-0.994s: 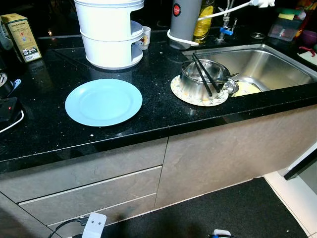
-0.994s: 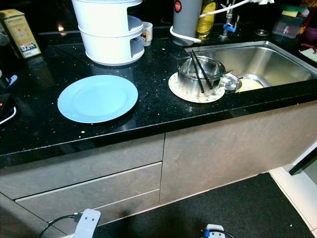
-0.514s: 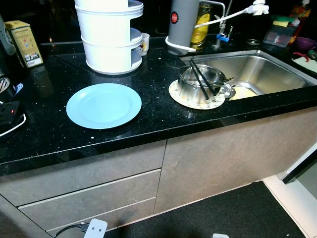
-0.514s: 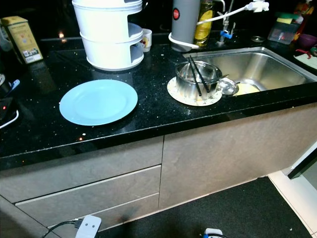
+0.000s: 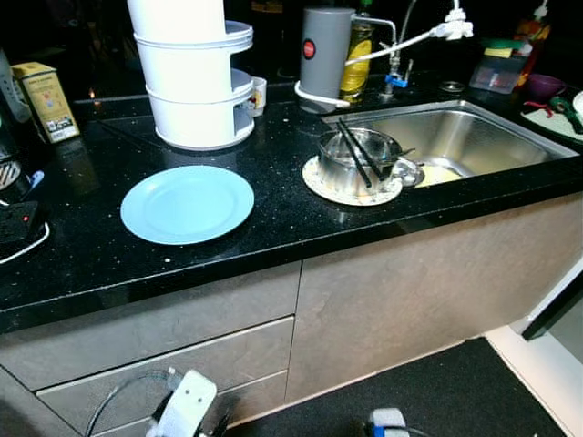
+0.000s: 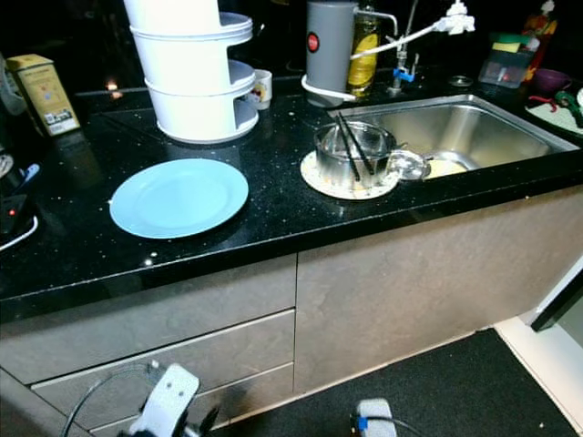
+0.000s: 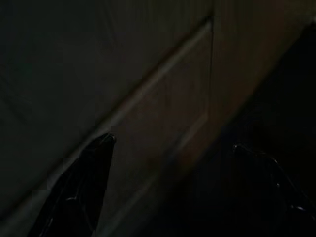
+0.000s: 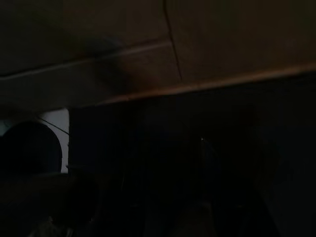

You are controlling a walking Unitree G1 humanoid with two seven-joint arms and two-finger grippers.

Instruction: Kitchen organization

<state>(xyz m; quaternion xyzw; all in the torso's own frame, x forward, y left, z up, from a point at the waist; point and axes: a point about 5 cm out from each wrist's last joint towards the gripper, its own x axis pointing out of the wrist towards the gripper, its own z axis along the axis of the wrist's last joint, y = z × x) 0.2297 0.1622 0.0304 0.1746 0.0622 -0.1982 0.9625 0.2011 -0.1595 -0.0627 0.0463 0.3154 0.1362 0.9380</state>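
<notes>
A light blue plate [image 5: 187, 203] lies flat on the black stone counter [image 5: 273, 232], left of centre. To its right a steel pot [image 5: 353, 159] holding two black chopsticks [image 5: 352, 150] stands on a patterned plate [image 5: 318, 188] at the corner of the steel sink [image 5: 465, 137]. Both arms hang low in front of the cabinet drawers, the left arm [image 5: 187, 410] and the right arm [image 5: 387, 421] at the bottom edge. In the dark left wrist view, my left gripper [image 7: 172, 143] is open with nothing between its fingers, facing a drawer front. The right wrist view is very dark.
A white tiered container [image 5: 191, 82] stands at the back of the counter, with a grey flask [image 5: 323, 50] and a yellow bottle [image 5: 355, 55] beside the tap. A box [image 5: 41, 100] and a power strip [image 5: 16, 223] sit at the left. Grey drawers [image 5: 182, 350] lie below.
The whole picture has shifted: the counter now sits farther off and lower, so the camera moved back. More of both arms shows at the bottom. Nothing on the counter moved.
</notes>
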